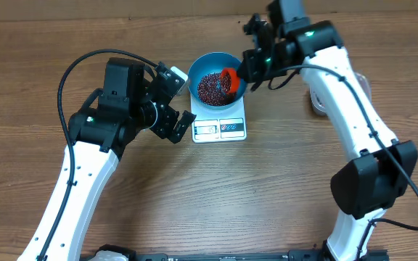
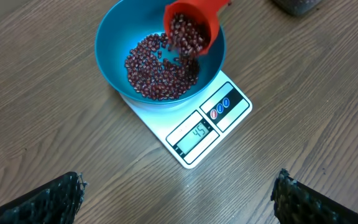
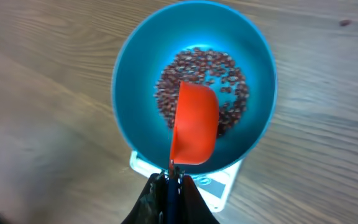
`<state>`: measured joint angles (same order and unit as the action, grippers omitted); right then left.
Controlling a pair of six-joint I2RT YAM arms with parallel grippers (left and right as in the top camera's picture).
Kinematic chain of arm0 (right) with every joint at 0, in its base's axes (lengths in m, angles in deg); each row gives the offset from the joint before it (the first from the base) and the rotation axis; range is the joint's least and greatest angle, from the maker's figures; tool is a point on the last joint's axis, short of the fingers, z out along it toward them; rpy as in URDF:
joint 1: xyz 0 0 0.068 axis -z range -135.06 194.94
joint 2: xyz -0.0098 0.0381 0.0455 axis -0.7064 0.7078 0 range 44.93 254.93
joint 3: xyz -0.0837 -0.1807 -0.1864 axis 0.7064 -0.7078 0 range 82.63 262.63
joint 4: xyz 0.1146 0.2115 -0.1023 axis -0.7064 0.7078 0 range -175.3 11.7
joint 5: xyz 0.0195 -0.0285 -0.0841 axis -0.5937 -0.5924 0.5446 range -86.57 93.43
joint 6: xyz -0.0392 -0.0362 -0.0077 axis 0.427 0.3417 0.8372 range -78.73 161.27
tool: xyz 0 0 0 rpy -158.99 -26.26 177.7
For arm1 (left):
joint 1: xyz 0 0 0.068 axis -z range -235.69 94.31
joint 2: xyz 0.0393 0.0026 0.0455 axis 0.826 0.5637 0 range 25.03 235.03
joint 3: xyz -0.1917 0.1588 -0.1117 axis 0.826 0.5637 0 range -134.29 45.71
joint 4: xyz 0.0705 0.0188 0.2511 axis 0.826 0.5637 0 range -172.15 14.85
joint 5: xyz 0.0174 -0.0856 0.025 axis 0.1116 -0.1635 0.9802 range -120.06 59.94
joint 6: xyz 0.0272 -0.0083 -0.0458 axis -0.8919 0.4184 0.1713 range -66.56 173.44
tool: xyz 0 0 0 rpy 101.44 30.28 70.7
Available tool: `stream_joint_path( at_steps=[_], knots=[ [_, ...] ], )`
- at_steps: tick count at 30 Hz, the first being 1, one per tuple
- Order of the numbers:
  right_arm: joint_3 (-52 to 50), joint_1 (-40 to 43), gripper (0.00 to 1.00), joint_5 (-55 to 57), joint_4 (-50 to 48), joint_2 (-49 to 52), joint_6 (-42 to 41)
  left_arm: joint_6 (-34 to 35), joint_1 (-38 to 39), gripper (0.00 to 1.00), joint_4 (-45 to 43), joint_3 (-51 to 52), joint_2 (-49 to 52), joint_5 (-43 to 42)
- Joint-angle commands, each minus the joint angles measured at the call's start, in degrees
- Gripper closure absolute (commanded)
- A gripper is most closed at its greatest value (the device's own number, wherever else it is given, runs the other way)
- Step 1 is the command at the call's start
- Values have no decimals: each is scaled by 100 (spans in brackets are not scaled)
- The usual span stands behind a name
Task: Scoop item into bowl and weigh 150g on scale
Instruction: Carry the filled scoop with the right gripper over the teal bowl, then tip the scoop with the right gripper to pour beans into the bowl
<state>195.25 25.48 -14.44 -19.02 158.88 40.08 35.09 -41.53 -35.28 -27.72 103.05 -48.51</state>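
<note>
A bright-blue bowl (image 1: 193, 72) (image 2: 114, 37) (image 3: 135, 68) stands on the white scale (image 1: 220, 129) (image 2: 210, 124) (image 3: 222, 183), whose display faces the table's front. A layer of dark red-brown beans (image 1: 210, 87) (image 2: 154, 71) (image 3: 229, 81) covers the bowl's bottom. My right gripper (image 1: 251, 67) (image 3: 173, 183) is shut on the handle of an orange-red scoop (image 1: 231, 78) (image 2: 194, 25) (image 3: 194, 124). The scoop is tilted mouth-down over the bowl's right side, with beans in it. Left of the scale, my left gripper (image 1: 180, 101) (image 2: 179, 199) is open and holds nothing.
A clear tub (image 1: 318, 101) sits at the right, mostly hidden behind my right arm. Its dark edge (image 2: 297, 6) shows at the top of the left wrist view. Bare wooden table (image 1: 267, 188) lies in front of the scale.
</note>
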Motion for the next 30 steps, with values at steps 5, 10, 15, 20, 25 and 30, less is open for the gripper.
stream_joint_path(
  at_steps=[5, 10, 15, 20, 25, 30],
  knots=[
    [190, -713, 96, 2031, -271, -321, -96, 37, -26, 0, -17, 22, 31, -46],
    [190, -1095, 96, 2747, -452, -380, -52, 37, -26, 0, -17, 22, 31, -46],
    [190, -1397, 96, 3556, -494, -380, 4, 37, -26, 0, -17, 22, 31, -46],
    [190, -1445, 96, 3624, -479, -380, 83, 35, -26, 0, -17, 22, 31, -46],
    [190, -1445, 96, 3462, -450, -380, 122, 37, -26, 0, -17, 22, 31, -46],
    [190, -1443, 96, 3187, -470, -380, 125, 35, -26, 1, -17, 22, 31, -46]
  ],
)
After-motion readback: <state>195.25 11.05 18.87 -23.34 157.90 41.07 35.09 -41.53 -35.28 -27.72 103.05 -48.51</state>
